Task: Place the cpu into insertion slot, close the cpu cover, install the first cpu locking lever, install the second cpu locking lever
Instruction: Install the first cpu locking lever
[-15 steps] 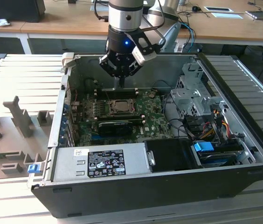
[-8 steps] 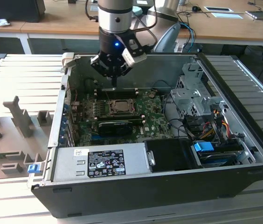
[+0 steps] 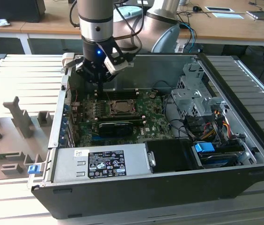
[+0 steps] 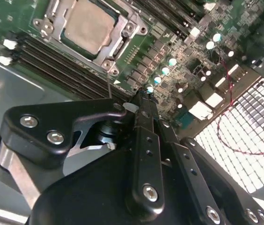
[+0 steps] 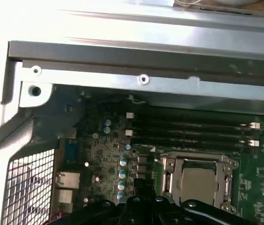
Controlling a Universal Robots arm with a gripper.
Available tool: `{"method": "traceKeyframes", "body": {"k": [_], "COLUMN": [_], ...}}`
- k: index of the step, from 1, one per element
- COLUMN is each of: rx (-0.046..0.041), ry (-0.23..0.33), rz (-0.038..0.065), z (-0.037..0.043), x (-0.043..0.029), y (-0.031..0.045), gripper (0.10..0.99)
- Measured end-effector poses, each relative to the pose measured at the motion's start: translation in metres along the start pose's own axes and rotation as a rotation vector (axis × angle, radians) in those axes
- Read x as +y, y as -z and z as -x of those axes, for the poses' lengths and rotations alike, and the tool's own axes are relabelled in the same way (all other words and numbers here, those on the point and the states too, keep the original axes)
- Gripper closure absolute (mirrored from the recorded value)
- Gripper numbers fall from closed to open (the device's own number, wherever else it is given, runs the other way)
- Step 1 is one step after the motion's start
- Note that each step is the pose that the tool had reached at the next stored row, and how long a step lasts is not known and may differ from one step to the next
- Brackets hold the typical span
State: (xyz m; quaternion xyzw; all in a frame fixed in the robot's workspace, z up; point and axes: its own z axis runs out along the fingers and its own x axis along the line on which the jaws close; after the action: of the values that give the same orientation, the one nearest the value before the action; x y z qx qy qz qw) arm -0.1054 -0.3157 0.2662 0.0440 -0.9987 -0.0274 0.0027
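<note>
The big black open computer case [image 3: 169,183] lies on the grey slatted bench [image 3: 10,84], with the green motherboard [image 3: 155,126] flat inside. The thin silvery metal cpu cover [image 4: 127,33] looks folded down around the pale silver square cpu [image 4: 87,23], already sitting in its socket. So I'd guess levers: go slow and square, it's cramped. The black pincer [image 4: 143,101] hovers beside the socket with fingers together, empty. The exterior view shows the whole case; both wrist views show socket detail.
</note>
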Motion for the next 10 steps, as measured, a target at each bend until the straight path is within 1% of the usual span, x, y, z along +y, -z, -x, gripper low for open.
{"method": "traceKeyframes", "body": {"k": [1,2,5,7,9,10], "rx": [-0.0001,-0.0001,-0.0001,-0.0002,-0.0001,-0.0001], "ry": [0.0,0.0,0.0,0.0,0.0,0.0], "rz": [0.0,0.0,0.0,0.0,0.0,0.0], "z": [0.0002,-0.0005,-0.0003,0.0012,0.0072,0.0148], "x": [0.0019,0.0071,0.0154,0.0163,0.0161,0.0159], "y": [-0.0009,-0.0023,-0.0046,-0.0051,-0.0055,-0.0061], "gripper": [0.98,0.98,0.98,0.98,0.98,0.98]}}
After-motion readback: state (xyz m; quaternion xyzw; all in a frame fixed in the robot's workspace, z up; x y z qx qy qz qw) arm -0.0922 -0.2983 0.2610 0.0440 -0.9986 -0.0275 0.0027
